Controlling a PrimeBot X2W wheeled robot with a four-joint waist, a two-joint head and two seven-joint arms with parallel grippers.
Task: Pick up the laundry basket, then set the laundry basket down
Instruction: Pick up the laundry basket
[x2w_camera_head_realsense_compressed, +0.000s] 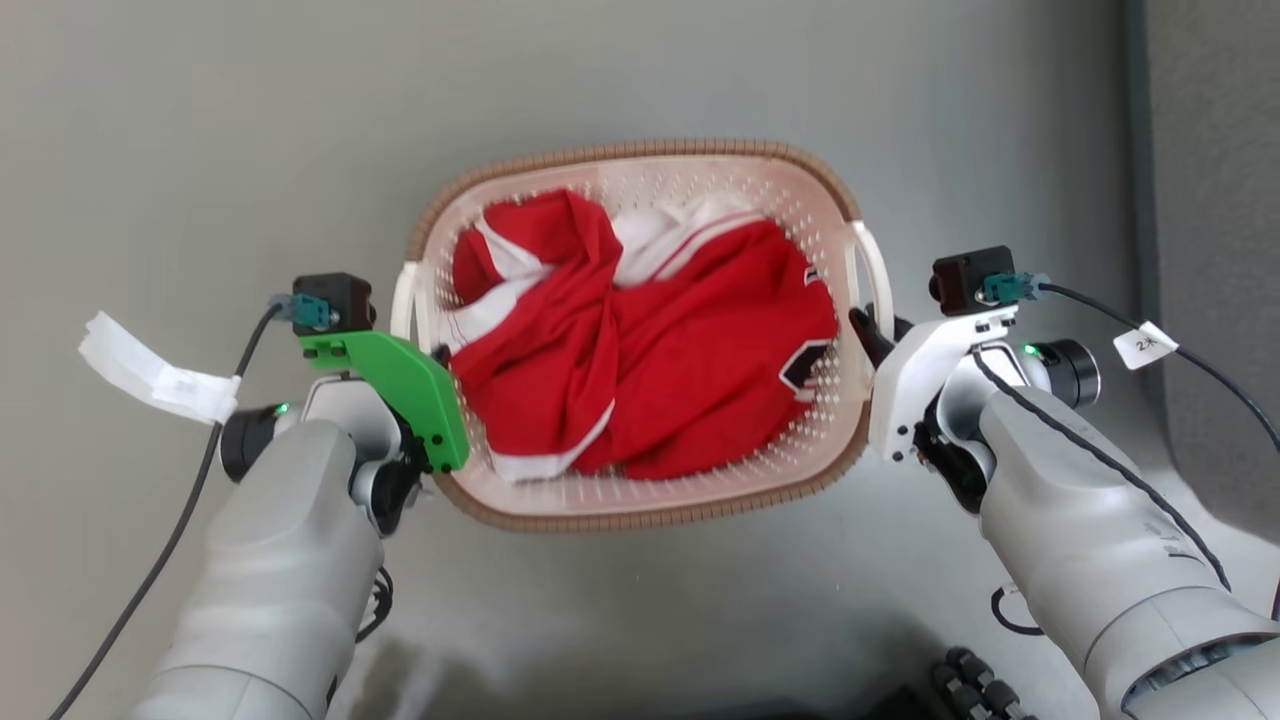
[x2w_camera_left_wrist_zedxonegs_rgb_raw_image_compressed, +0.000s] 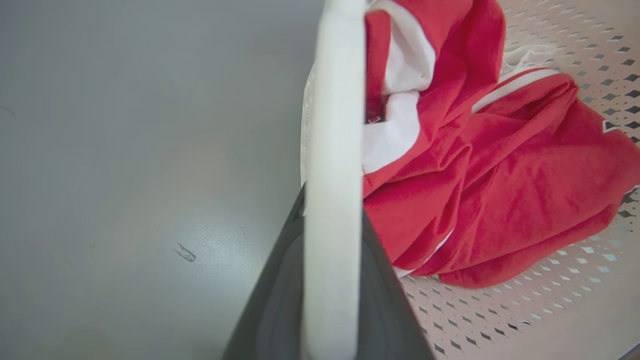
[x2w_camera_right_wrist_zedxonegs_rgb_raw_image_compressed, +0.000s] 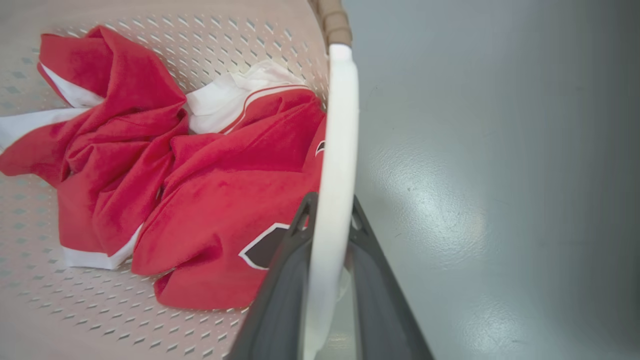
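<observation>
My left tool (x2w_camera_left_wrist_zedxonegs_rgb_raw_image_compressed: 332, 210) is clamped on the left handle (x2w_camera_left_wrist_zedxonegs_rgb_raw_image_compressed: 334, 125) of the laundry basket (x2w_camera_head_realsense_compressed: 640, 152), and my right tool (x2w_camera_right_wrist_zedxonegs_rgb_raw_image_compressed: 327, 210) on the right handle (x2w_camera_right_wrist_zedxonegs_rgb_raw_image_compressed: 340, 125). The basket lies between my arms over the grey floor (x2w_camera_head_realsense_compressed: 200, 150); I cannot tell whether it rests there or hangs clear. If one arm rises faster, I think the smooth handles could slide through my fingers. That would tip the basket and spill the red jersey (x2w_camera_head_realsense_compressed: 650, 370).
</observation>
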